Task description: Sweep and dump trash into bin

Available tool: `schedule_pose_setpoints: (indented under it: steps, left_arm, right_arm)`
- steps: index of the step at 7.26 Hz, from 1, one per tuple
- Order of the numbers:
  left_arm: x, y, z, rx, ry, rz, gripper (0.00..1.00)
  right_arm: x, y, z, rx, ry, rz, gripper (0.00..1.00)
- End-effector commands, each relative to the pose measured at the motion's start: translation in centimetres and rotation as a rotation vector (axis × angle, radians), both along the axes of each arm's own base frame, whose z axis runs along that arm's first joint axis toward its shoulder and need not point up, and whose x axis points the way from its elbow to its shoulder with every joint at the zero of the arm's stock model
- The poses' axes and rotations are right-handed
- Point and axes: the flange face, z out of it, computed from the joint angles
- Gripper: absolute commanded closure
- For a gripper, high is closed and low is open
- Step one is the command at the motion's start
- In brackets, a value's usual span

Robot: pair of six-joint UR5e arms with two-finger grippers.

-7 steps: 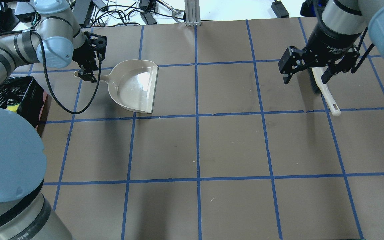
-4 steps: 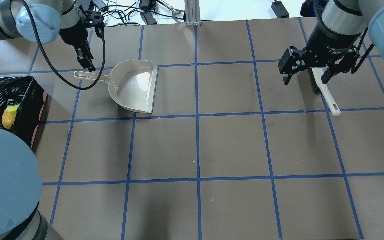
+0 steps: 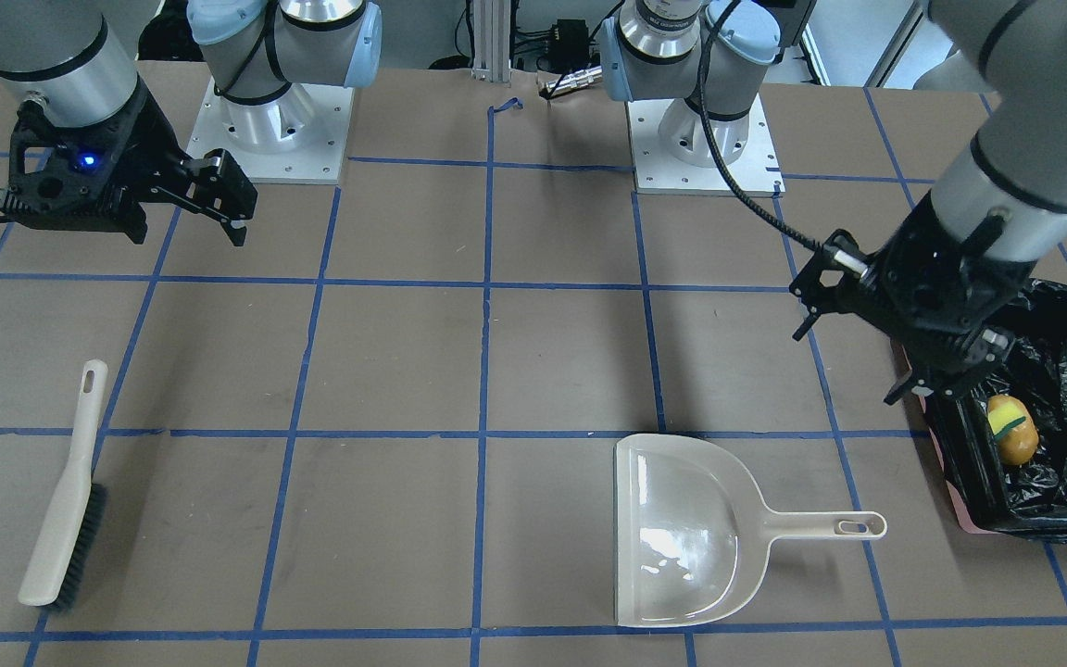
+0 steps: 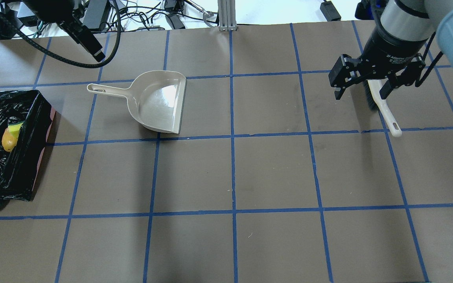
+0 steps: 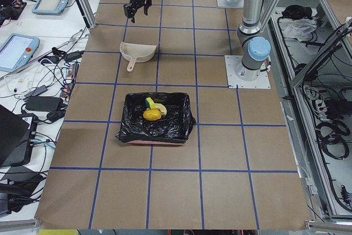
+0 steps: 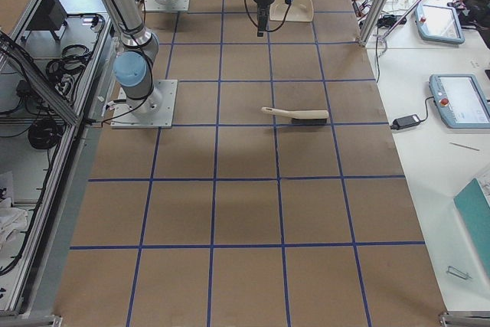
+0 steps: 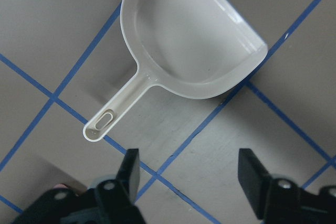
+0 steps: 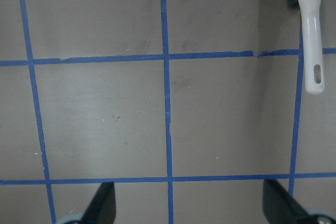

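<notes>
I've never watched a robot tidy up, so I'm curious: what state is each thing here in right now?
dustpan: empty, flat on the table, not held.
brush: lying on the table, not held.
bin: open-topped, lined with a black bag.
trash: inside the bin.
left gripper: open, empty, raised off the table.
right gripper: open, empty, raised off the table.

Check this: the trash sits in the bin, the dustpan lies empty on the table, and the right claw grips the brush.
Wrong about the brush: it lies loose on the table, and the open right claw hangs apart from it, as the front-facing view shows.
</notes>
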Motion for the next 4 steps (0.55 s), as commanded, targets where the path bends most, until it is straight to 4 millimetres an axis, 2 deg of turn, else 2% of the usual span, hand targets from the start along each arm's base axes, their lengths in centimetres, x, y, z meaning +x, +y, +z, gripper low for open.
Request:
schedule_pose_setpoints:
  steps: [1, 3, 4]
  left_arm:
    - [-0.7, 3.0, 0.2, 0.005, 0.042, 0.328, 0.0]
    - [-1.2, 6.4, -0.8, 0.042, 0.067, 0.47, 0.0]
    - [-1.6, 7.3, -1.1, 0.059, 0.075, 0.574, 0.0]
  right_arm:
    - [0.1, 0.0, 0.1, -0.004, -0.002, 0.001, 0.0]
    - [0.3, 0.1, 0.1, -0.004, -0.019, -0.001, 0.0]
    - [0.1, 0.0, 0.0, -0.002, -0.01, 0.001, 0.0]
